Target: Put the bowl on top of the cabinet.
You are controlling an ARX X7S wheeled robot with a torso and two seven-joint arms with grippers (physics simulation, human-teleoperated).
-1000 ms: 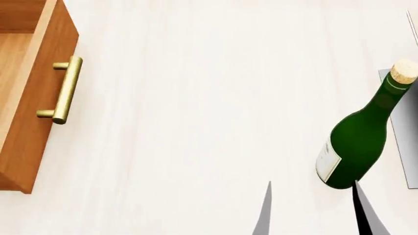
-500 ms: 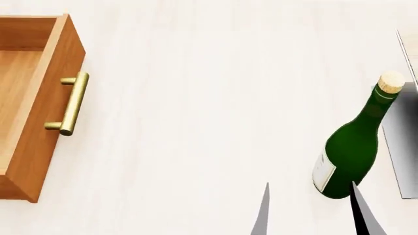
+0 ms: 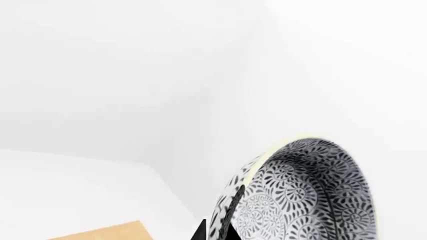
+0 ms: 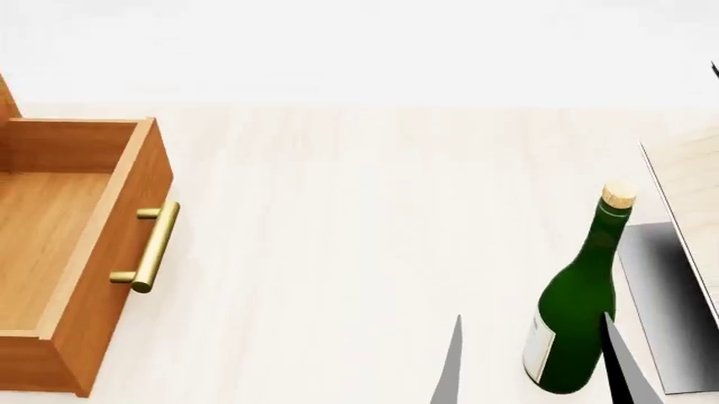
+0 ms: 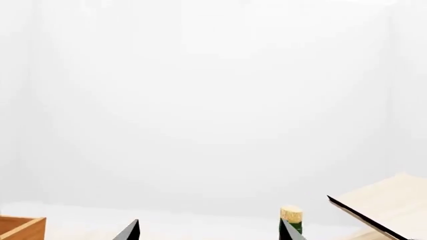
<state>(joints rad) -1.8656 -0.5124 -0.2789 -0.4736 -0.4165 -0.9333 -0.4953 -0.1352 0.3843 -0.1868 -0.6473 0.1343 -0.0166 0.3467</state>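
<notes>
1. Bowl point(image 3: 303, 197): seen only in left wrist view, tipped on edge, speckled inside facing cam, pale rim on top. Hangs in front of blank white walls; no surface seen under it.
2. Left gripper point(image 3: 215, 232): only dark finger tips show at frame edge, pinching bowl's wall — one tip inside, one outside. Jaws narrow, clamped on the rim.
3. Cabinet point(image 4: 107, 252): head view, robot's left, on pale wood floor point(image 4: 337, 252). One drawer stands pulled open, inside bare wood, brass bar handle point(image 4: 150, 248) on its front. Cabinet top not in frame. A strip of orange-brown wood point(image 3: 110, 231) also shows in left wrist view, below and beside bowl, apart from it.
4. Right gripper point(image 4: 534, 362): two grey finger tips poke up from lower edge of head view, spread wide, nothing between them. Same in right wrist view point(image 5: 208, 231).
5. Bottle point(image 4: 575, 324): green, corked, white label, upright, robot's right, just behind the right-hand finger tip in head view. Cork top also in right wrist view point(image 5: 291, 214).
6. Rack point(image 4: 688, 194): pale plywood panel w/ dark grey base, far right edge, just beside bottle. Touching or not — can't tell.
</notes>
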